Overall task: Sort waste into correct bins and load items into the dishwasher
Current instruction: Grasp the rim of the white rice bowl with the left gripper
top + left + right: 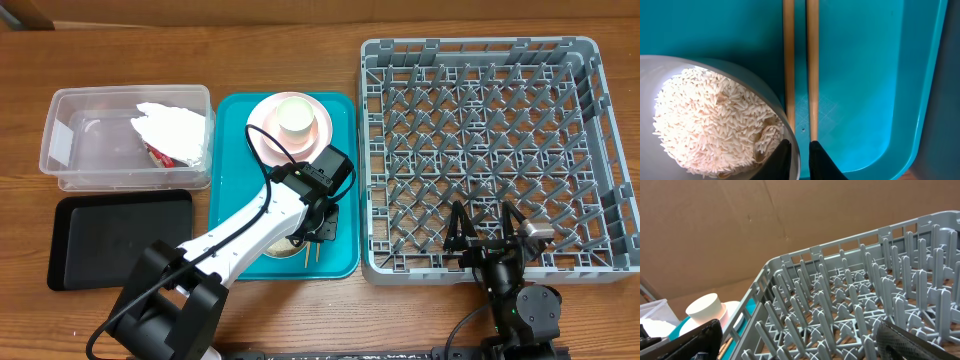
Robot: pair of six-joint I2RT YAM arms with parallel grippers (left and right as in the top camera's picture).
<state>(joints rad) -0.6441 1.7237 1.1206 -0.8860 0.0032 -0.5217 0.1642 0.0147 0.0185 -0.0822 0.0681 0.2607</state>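
Note:
A grey-white bowl (670, 75) full of loose white rice (710, 120) sits on the teal tray (865, 75) beside two wooden chopsticks (812, 65). My left gripper (800, 157) is closing on the bowl's rim, one finger inside and one outside; it also shows in the overhead view (318, 232). The white cup (296, 114) stands on the pink plate (262, 130). The napkin (175, 128) and the red-and-white wrapper (158, 155) lie in the clear tub (80, 110). My right gripper (487, 232) is open over the front edge of the grey rack (480, 140). A second bowl is not visible.
The black tray (120, 235) lies in front of the tub, left of the teal tray. The rack's upright pegs (850, 290) fill the right wrist view, with the cup (705, 309) beyond its left wall. My left arm covers most of the bowl in the overhead view.

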